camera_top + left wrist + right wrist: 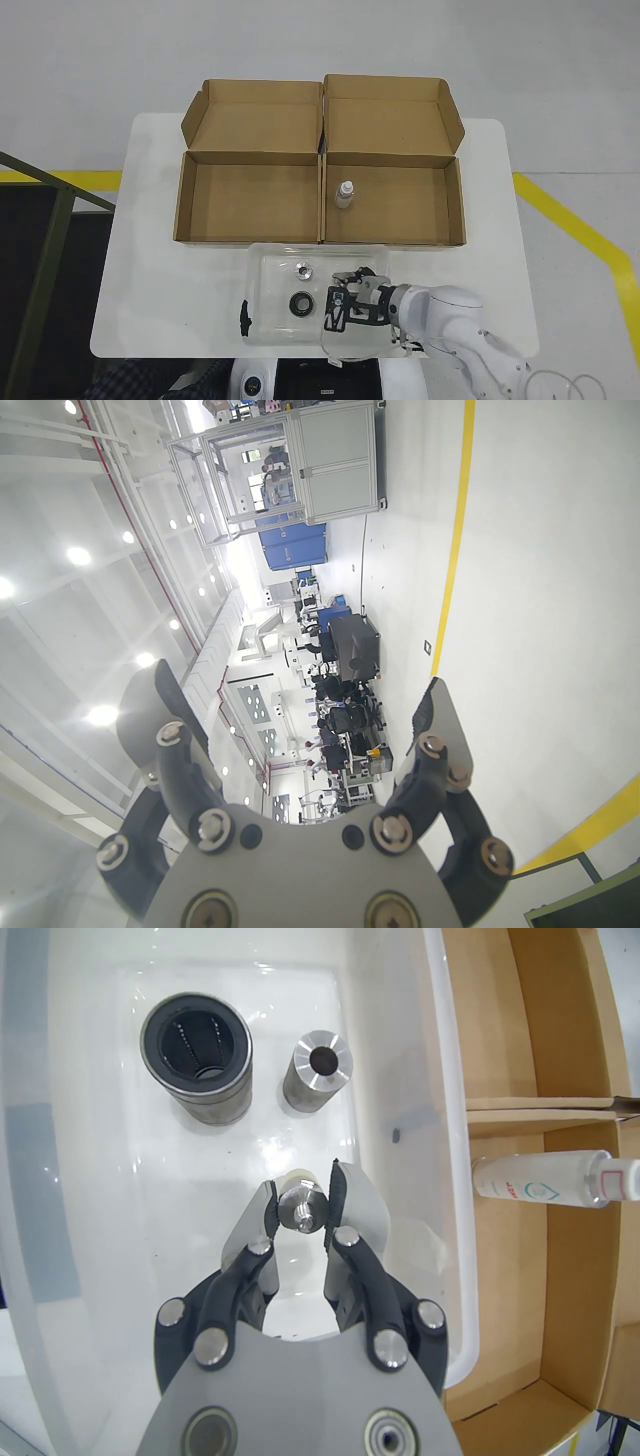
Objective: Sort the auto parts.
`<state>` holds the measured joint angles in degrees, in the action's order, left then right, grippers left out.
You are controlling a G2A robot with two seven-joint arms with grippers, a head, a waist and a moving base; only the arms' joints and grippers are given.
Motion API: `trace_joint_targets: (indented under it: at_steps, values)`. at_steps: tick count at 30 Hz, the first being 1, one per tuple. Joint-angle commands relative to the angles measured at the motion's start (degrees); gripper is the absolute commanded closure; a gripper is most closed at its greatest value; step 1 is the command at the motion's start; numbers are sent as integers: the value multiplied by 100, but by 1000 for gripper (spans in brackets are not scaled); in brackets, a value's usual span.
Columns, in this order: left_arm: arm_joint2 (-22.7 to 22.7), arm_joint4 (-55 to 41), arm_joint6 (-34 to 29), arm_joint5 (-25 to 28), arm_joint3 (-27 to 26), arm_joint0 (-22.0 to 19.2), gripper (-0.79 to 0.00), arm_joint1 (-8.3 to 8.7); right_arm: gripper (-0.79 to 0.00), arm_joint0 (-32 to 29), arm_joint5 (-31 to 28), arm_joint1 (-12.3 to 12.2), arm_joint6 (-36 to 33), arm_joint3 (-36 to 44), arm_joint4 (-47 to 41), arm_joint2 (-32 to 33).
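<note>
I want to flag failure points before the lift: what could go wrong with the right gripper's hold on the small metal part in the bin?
The right gripper pinches the small metal part only at its very tip, so the rounded piece may slip or twist on lifting. The bin wall stands between it and the cardboard box; a low carry could clip it.
</note>
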<state>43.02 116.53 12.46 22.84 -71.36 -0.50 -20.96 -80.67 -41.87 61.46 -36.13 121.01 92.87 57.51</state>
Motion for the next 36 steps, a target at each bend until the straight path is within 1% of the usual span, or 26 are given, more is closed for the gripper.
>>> trace_joint_targets:
  at_steps: [1, 7, 13, 20, 25, 36]
  values:
    - [0, 0, 0, 0, 0, 0, -785, 0, 0, -25, 13, -8, 198, 33, 5, 22]
    - [0, 0, 0, 0, 0, 0, -785, 0, 0, -61, -92, -30, 1140, -15, -360, 168]
    - [0, 0, 0, 0, 0, 0, -785, 0, 0, -99, -60, -38, 2272, -123, -966, 385]
    - [0, 0, 0, 0, 0, 0, -785, 0, 0, -92, -106, -35, 3163, -316, -1809, 613]
    - [0, 0, 0, 0, 0, 0, -785, 0, 0, -52, -178, -33, 3482, -435, -2424, 756]
    - [0, 0, 0, 0, 0, 0, -785, 0, 0, -64, -134, -49, 3881, -577, -3403, 1217]
